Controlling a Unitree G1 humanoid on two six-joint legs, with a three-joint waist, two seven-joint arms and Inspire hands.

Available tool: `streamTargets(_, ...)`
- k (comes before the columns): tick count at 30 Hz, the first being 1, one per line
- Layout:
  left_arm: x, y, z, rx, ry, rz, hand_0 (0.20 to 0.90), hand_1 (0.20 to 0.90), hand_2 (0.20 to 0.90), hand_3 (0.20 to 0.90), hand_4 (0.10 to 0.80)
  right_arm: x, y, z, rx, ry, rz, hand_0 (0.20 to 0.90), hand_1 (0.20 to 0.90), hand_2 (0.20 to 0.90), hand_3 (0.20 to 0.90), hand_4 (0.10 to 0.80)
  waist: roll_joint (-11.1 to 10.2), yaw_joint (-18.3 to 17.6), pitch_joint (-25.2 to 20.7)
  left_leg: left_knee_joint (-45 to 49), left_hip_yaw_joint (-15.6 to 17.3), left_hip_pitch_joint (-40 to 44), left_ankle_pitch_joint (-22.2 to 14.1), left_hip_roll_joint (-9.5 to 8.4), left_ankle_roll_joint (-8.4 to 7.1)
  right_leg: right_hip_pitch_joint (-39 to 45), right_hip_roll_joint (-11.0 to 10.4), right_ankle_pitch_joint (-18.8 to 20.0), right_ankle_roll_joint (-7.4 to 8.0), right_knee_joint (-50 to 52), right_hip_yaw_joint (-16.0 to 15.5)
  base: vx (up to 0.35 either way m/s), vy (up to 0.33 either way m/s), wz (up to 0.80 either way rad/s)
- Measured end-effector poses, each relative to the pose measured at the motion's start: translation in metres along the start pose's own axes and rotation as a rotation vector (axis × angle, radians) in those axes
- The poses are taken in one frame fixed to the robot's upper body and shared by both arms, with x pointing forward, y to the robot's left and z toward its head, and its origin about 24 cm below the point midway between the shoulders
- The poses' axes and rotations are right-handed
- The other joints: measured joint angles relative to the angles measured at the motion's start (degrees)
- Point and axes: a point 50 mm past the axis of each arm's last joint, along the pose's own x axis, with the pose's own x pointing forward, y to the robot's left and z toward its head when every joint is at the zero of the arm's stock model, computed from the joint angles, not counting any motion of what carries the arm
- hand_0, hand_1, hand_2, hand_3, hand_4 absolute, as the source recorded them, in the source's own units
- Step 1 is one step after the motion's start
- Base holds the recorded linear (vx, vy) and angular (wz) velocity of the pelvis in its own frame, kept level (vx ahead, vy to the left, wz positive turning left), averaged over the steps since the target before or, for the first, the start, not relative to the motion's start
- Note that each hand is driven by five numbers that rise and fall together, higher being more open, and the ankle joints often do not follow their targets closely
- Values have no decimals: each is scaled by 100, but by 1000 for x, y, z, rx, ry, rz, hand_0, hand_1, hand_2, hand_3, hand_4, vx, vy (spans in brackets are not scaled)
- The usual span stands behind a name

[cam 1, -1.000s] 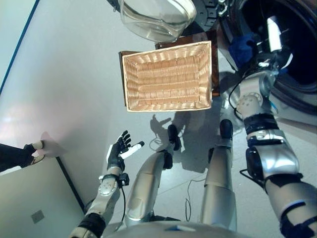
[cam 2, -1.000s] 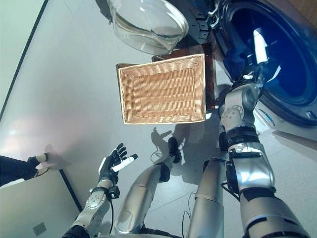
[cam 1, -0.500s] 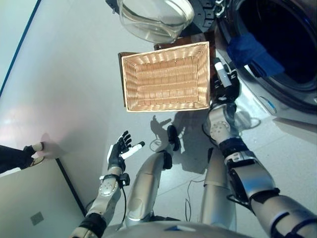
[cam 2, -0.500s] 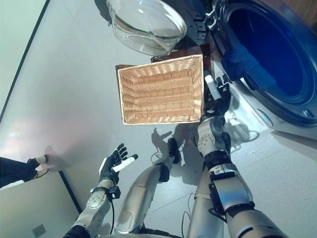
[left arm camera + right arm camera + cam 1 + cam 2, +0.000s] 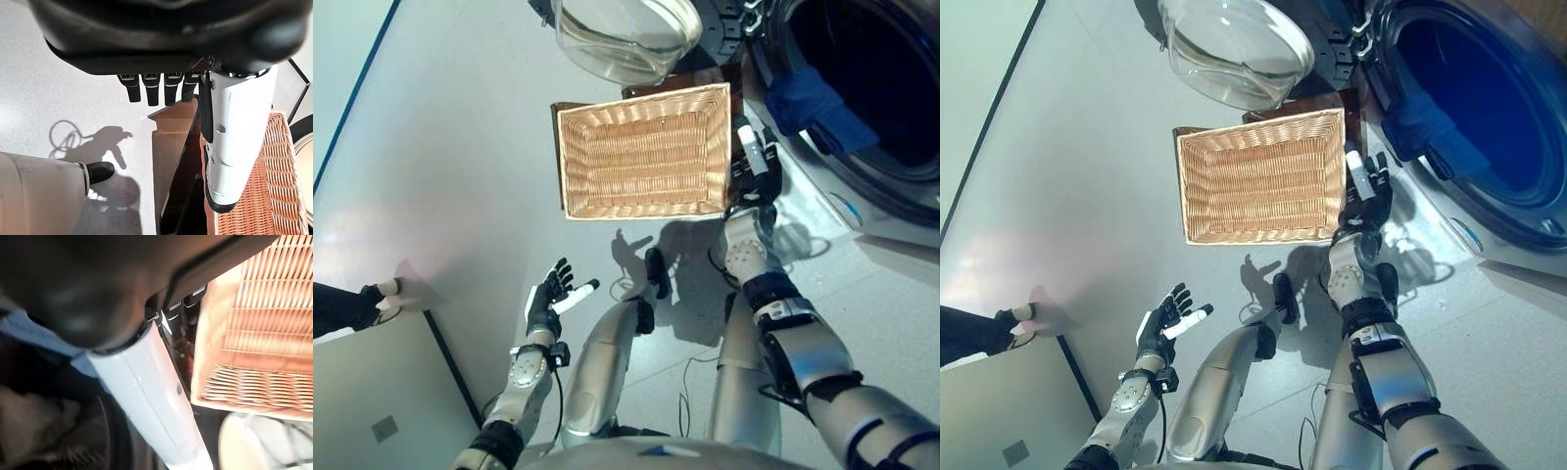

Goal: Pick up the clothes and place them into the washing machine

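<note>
Clothes: one blue garment (image 5: 808, 103), lying inside the washing machine (image 5: 1489, 117) drum at its lower rim, partly draped over the door opening; free of both hands.

Right hand (image 5: 754, 162): fingers straight and relaxed, holding nothing, white-covered thumb raised. It hovers in the narrow gap between the basket's right edge and the washing machine front, just beside the basket, near the drum opening.

Left hand (image 5: 548, 299): fingers spread wide, empty, low over bare floor (image 5: 440, 166), well apart from the basket on its near left side.

Wicker basket (image 5: 644, 152): one, rectangular, nothing in it, standing on one dark brown stand whose edges show along the basket's left and right sides.

Washing machine door (image 5: 625, 34): one, glass, swung open just beyond the basket's far edge.

Open floor lies left of the basket and between it and the left hand. One person's shoe (image 5: 380, 302) shows at the far left edge.
</note>
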Motion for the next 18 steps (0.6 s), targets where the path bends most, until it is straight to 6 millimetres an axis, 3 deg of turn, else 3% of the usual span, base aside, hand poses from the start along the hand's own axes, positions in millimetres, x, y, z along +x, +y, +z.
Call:
streamTargets(9,0,-1,2,-3,-10,-6,900,900,900,900,800,11,2,23,143,-75,-59,900,900,900,900,800,2,12,-1,-42,55,-132,34,-6,-44,-253,21,-48,-45,148,40,-7,0,0)
streamTargets(18,0,-2,4,-5,-18,-16,900,900,900,900,800,18,-1,42,180,-127,-94,900,900,900,900,800,2,44,-1,-67,65,-148,44,-7,-62,-308,39,-83,-57,192,57,-1,0,0)
